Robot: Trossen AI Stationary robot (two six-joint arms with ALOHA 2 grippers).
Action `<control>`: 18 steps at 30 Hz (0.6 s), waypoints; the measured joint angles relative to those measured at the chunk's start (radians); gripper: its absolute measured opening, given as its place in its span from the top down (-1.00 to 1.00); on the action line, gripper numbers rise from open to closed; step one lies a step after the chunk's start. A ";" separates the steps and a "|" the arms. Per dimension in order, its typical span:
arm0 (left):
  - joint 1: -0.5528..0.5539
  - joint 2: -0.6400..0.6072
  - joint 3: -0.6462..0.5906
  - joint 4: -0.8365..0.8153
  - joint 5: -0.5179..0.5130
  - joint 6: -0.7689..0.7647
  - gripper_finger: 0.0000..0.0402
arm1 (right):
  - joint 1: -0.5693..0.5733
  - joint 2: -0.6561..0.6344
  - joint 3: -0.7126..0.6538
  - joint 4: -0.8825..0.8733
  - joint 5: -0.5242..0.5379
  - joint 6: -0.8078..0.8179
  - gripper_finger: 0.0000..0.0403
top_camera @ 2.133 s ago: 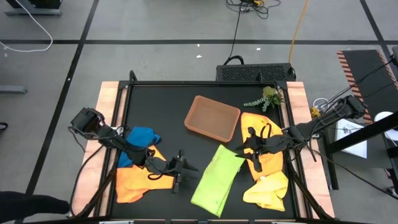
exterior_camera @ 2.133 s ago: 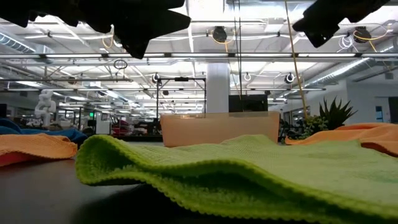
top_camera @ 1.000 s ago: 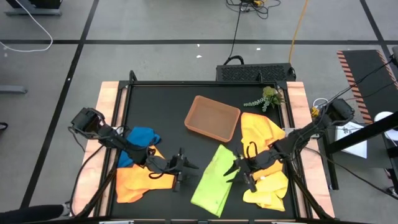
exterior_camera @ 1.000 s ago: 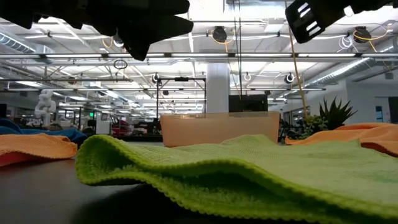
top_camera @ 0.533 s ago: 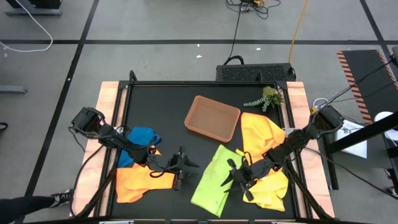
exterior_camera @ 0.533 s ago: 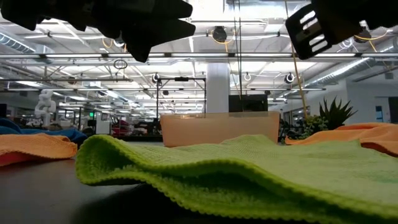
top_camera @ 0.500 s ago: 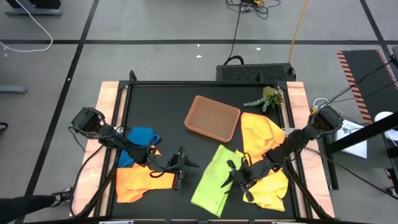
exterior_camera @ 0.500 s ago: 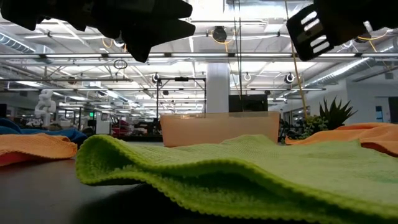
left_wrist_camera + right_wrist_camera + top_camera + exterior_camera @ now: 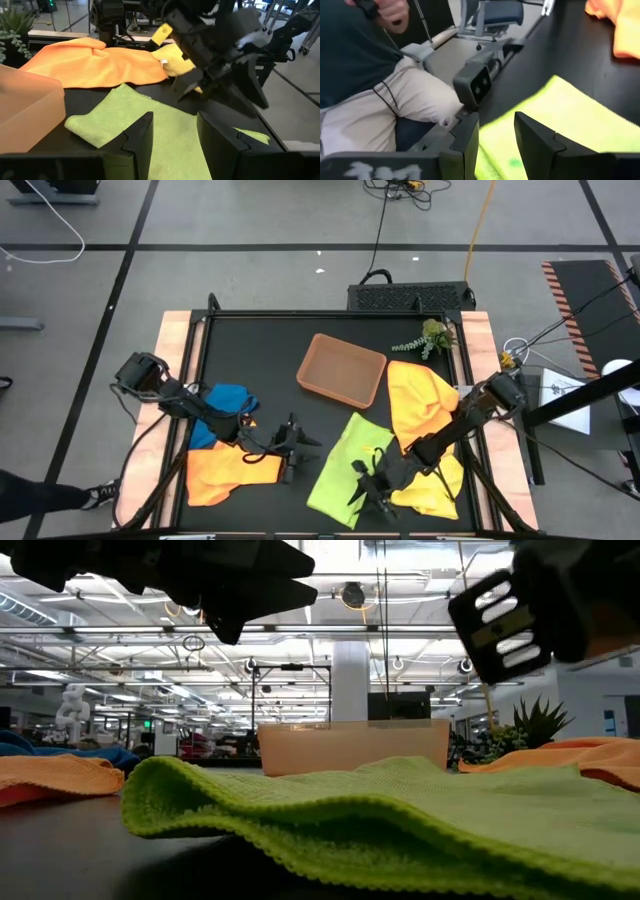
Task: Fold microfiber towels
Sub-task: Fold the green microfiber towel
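A lime green towel (image 9: 345, 465) lies folded in a long strip on the black table, near its front edge. My right gripper (image 9: 360, 488) hovers open over the strip's near end (image 9: 560, 125), its fingers clear of the cloth (image 9: 500, 625). My left gripper (image 9: 306, 449) stands open just left of the green towel, above the table (image 9: 172, 135), with nothing between its fingers. An orange towel (image 9: 225, 470) and a blue towel (image 9: 228, 402) lie crumpled under the left arm. Yellow towels (image 9: 425, 435) lie under the right arm.
A shallow brown tray (image 9: 342, 368) sits behind the green towel, with a plant sprig (image 9: 425, 340) at the far right. A seated person (image 9: 370, 75) is close to the table's near edge, and a shoe (image 9: 97, 495) shows beside the left corner.
My right gripper has gone down and toward the table's near left, from over the yellow towels to over the green towel's near end, still open. The towels have not moved.
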 joint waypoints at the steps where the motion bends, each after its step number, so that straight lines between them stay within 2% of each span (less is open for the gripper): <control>1: 0.000 0.000 0.000 0.000 0.000 0.000 0.24 | -0.003 0.005 0.000 0.000 0.000 0.006 0.41; 18: -0.001 0.000 0.000 -0.001 0.000 -0.017 0.24 | 0.017 0.012 0.000 0.001 0.004 0.009 0.41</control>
